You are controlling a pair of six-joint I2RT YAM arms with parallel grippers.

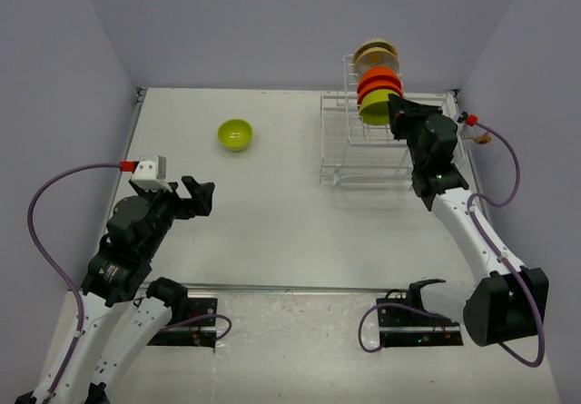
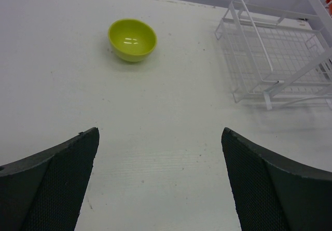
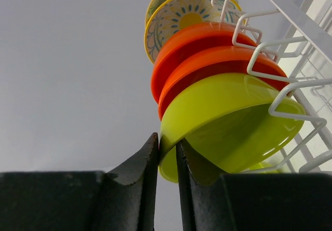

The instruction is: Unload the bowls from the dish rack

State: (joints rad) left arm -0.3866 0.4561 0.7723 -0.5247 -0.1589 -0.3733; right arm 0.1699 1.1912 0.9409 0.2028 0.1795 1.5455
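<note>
The white wire dish rack [image 1: 363, 154] stands at the back right, with bowls on edge in its upright slots. From the front these are a lime-green bowl [image 3: 228, 117], two orange-red bowls [image 3: 202, 41] and floral cream bowls [image 3: 181, 15]. My right gripper [image 3: 167, 140] is at the rack's right side, its jaws shut on the rim of the slotted lime-green bowl [image 1: 375, 112]. A second lime-green bowl [image 1: 235, 133] sits upright on the table at the back left. My left gripper [image 2: 160, 132] hangs open over bare table, well short of that bowl [image 2: 132, 39].
The low basket part of the rack [image 2: 275, 59] holds nothing that I can see. The table's side walls rise close behind the rack and along the left. A red and white fitting [image 1: 145, 166] sits on the left arm.
</note>
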